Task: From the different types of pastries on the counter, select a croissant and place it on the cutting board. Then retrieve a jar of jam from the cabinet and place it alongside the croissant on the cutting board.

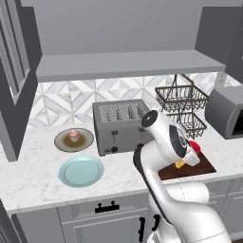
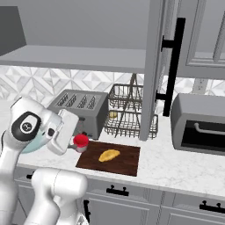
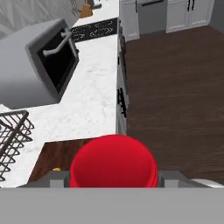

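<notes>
While the arm reached low across the counter, the scene stood as follows.

Gripper: the gripper (image 2: 75, 145) sat at centre left of the right base frame, its jaws clenched on the jar of jam (image 2: 81, 140), one finger on each side of the red lid in the hand view.

Jar of jam: red, held at the left end of the cutting board (image 2: 125, 163); whether it touched the wood could not be told.

Croissant: the croissant (image 2: 109, 155) lay golden on the middle of the board, just right of the jar and apart from it.

Cupcake: the pink-frosted cupcake (image 1: 73, 135) stood on a brown plate (image 1: 85, 143) at centre left of the left base frame, with a light-blue plate (image 1: 81, 171) below it.

Counter: the white marble counter (image 2: 176, 167) carried the toaster (image 1: 118, 126) behind the board, a wire basket rack (image 2: 129, 115) to its right and a grey oven (image 2: 200, 125) at far right.

Cabinet: the grey cabinet (image 1: 128, 64) shelf ran across the upper frame.
</notes>
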